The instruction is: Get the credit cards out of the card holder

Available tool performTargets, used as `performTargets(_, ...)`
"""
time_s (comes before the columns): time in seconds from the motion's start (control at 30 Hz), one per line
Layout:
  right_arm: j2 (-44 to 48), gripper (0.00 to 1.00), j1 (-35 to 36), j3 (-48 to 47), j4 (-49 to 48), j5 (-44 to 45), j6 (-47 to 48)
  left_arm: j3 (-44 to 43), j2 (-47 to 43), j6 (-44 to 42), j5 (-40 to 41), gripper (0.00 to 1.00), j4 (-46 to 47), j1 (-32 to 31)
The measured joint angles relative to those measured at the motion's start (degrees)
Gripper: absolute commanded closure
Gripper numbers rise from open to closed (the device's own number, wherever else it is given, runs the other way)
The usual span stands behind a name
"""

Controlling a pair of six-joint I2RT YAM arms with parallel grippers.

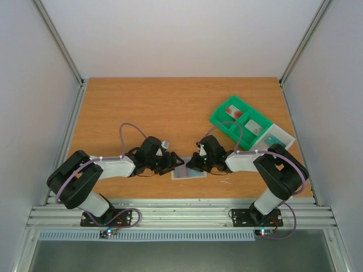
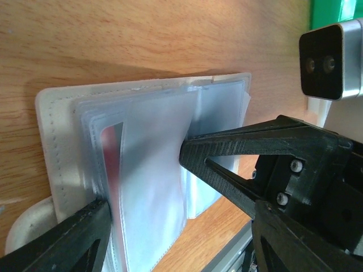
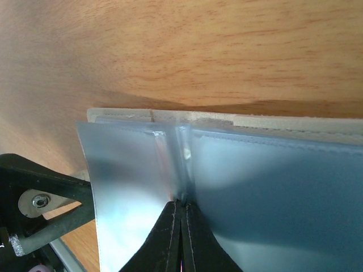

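r pincer [image 3: 181,211] nips card holder [image 2: 57,153]; l pincer [image 2: 181,207] spread wide.

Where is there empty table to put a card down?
Bare wood runs across the back of the table, from its left edge to the green tray. It's crowded in the front middle, where the left gripper and right gripper meet at the card holder, and on the right by the tray.

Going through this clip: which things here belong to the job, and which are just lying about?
Job: open card holder, its sleeve pinched by right gripper; red card in a sleeve; left gripper, open; loose cards in green tray.
Lying about: green tray; wooden table.
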State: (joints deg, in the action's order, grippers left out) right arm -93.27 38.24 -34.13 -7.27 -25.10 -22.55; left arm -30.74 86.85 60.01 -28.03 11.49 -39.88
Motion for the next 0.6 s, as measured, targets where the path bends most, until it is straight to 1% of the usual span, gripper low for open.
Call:
performTargets(0.2,-0.02,0.96,0.00,0.00,-0.07,-0.07,-0.17,0.09,-1.70,0.22,-1.09,0.32,1.70,-0.37)
performTargets(0.5,-0.26,0.93,-0.02,0.22,-1.09,-0.63,-0.81,0.07,-2.10,1.01,-2.34,0.32,3.89,-0.98)
performTargets(0.6,-0.13,0.90,-0.02,0.55,-1.70,-0.66,-0.94,0.00,-2.10,1.07,-2.56,0.32,4.04,-1.33)
